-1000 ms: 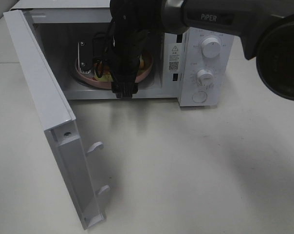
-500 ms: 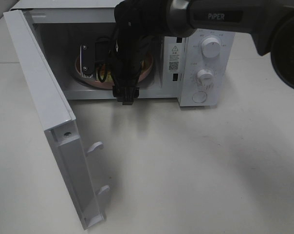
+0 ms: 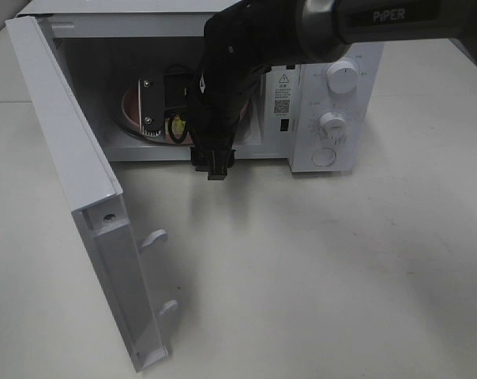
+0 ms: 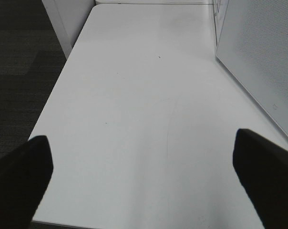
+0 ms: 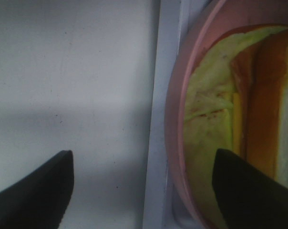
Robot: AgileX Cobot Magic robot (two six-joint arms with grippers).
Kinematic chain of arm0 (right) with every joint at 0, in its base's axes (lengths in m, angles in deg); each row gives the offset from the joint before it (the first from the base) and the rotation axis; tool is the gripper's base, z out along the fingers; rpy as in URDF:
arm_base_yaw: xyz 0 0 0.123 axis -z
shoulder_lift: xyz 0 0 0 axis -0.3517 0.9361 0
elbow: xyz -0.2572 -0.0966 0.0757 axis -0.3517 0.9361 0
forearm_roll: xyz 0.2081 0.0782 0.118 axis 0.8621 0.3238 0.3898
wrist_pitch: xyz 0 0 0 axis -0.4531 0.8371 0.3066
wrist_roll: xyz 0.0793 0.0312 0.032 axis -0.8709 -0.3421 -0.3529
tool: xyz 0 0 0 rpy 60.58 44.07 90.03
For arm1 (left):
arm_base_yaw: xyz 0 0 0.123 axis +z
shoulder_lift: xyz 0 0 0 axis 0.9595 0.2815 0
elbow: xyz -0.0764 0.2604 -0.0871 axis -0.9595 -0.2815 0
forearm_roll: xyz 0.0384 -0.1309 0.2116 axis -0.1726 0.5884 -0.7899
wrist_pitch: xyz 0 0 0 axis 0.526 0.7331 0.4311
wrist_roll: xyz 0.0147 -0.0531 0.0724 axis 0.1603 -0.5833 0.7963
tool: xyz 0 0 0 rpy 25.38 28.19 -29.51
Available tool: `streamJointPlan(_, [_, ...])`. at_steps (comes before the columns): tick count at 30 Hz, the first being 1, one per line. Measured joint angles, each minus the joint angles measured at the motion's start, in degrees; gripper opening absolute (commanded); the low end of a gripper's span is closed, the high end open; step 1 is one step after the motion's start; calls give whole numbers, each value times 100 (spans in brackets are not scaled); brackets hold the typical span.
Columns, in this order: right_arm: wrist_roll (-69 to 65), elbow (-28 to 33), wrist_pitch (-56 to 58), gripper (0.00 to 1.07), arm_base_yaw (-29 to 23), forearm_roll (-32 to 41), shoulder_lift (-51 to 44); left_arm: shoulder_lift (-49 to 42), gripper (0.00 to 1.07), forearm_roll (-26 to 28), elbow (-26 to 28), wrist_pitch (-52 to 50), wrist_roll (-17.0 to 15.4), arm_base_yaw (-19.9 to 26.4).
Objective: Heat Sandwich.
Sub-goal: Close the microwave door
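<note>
I record soft, even light; black robot arm [image 3: 223, 79] shadows the white tabletop [image 3: 341, 268] faintly; thick golden-brown sandwich with yellowish-green lettuce [image 5: 206, 124] is out of focus.

The white microwave [image 3: 306, 154] sits top centre, its door [image 3: 65, 158] open toward the lower left. 2 knobs [image 3: 343, 79] stand on its right panel. A pink plate [image 3: 131, 106] lies inside.

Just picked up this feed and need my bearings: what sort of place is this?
Probably a lab bench, not a kitchen: a white microwave, door open, on a plain white table, with dark floor beside it.
</note>
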Motion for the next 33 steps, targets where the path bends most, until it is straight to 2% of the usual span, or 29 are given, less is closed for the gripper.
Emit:
streamJointPlan(10, [0,922,-544,76,0,-11,-636,0,98,0,0,0,0,0])
streamJointPlan(33, [-149,2727,-745,76,0,-6,-2154,0,98,0,0,0,0,0])
